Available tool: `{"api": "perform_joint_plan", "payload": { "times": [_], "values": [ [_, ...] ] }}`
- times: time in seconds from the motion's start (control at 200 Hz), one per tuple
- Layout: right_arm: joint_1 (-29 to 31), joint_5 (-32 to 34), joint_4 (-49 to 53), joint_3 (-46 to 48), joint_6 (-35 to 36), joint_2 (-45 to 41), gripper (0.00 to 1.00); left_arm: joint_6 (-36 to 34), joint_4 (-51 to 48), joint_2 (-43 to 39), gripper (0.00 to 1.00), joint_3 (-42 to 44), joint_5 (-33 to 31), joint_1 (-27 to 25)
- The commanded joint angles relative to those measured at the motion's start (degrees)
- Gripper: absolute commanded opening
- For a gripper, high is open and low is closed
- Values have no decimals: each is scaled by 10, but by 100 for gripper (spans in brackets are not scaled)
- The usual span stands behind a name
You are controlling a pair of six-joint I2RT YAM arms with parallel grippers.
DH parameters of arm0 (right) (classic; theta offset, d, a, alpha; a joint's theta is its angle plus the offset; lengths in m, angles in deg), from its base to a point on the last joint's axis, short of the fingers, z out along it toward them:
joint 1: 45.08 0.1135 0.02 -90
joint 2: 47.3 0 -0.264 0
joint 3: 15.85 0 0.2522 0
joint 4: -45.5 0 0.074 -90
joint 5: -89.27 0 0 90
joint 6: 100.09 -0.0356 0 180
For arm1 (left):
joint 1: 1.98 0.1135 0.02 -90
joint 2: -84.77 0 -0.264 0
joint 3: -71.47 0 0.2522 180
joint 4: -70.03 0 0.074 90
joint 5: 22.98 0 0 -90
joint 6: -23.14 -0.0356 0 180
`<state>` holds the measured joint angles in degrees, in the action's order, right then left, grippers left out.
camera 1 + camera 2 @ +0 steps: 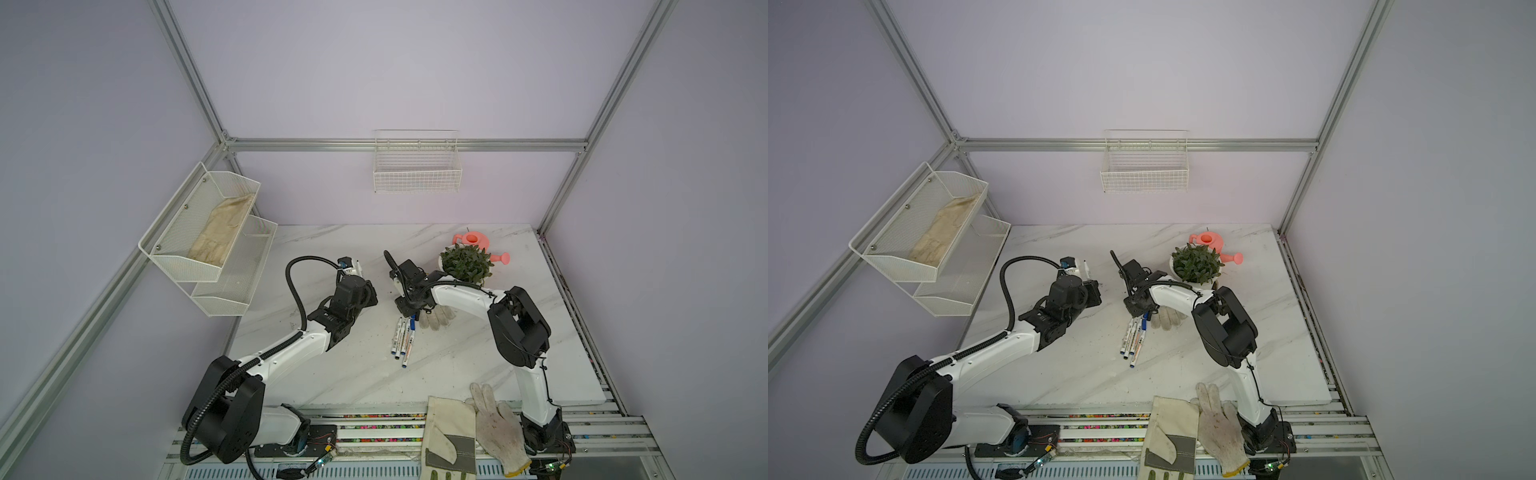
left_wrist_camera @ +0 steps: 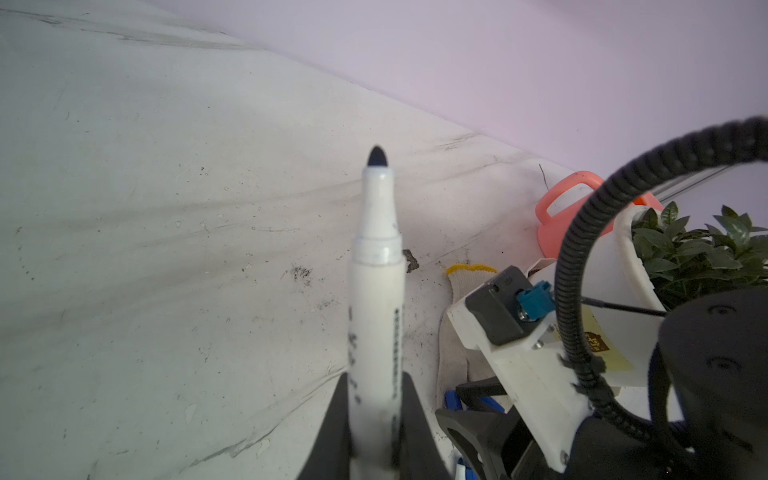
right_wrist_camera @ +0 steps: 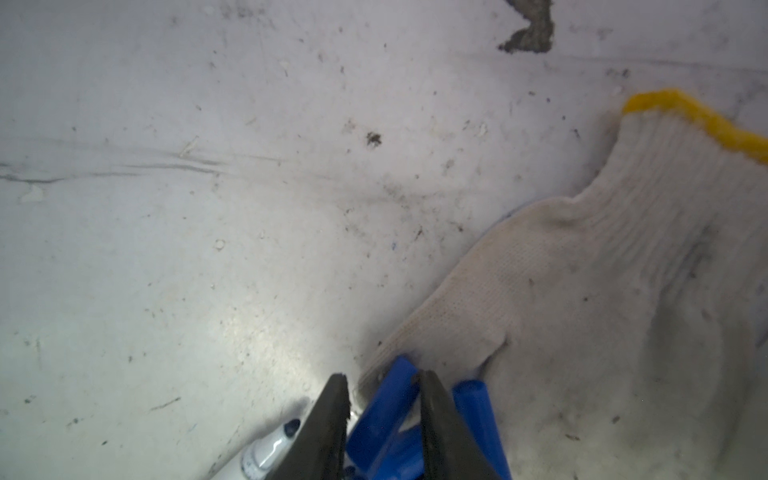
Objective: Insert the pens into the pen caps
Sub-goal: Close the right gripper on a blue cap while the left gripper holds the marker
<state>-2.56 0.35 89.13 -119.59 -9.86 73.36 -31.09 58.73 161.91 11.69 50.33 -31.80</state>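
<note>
Pens (image 1: 401, 338) lie side by side in a small heap near the middle of the worktop (image 1: 457, 365), just beside a knitted glove (image 1: 437, 318). One more pen (image 2: 376, 270) is clamped between the left fingers (image 2: 332, 419). Its cap is off and its dark tip points away from the wrist. In both top views this arm is to the left of the heap and farther back, well apart from it.

The right fingers (image 3: 332, 415) are down at the far end of the heap. They stand a little apart, one on each side of a blue cap (image 3: 386, 407) that lies slantwise between them. Whether they pinch it I cannot tell. A second cap (image 3: 473, 403) lies just beside it, against the glove's edge, and an uncapped pen tip (image 3: 291, 426) shows beside the other finger.

Behind the right arm stand a potted plant (image 1: 466, 262) and a pink watering can (image 1: 473, 239). Two more gloves (image 1: 496, 424) lie at the front edge.
</note>
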Motion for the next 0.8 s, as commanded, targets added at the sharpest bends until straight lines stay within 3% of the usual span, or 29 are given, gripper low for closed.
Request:
{"api": "perform_joint_plan", "payload": {
  "times": [0.0,0.485,0.64,0.795],
  "values": [
    [3,8,35,-16,-22,19,32,-12,16,-7,0,12,3,-3],
    [4,14,50,-22,-24,20,29,-11,17,-1,0,12,9,-3],
    [4,16,48,-26,-21,22,23,-13,17,0,0,12,14,-3],
    [3,13,47,-43,-18,20,10,-17,17,2,0,10,21,-3]
  ]
}}
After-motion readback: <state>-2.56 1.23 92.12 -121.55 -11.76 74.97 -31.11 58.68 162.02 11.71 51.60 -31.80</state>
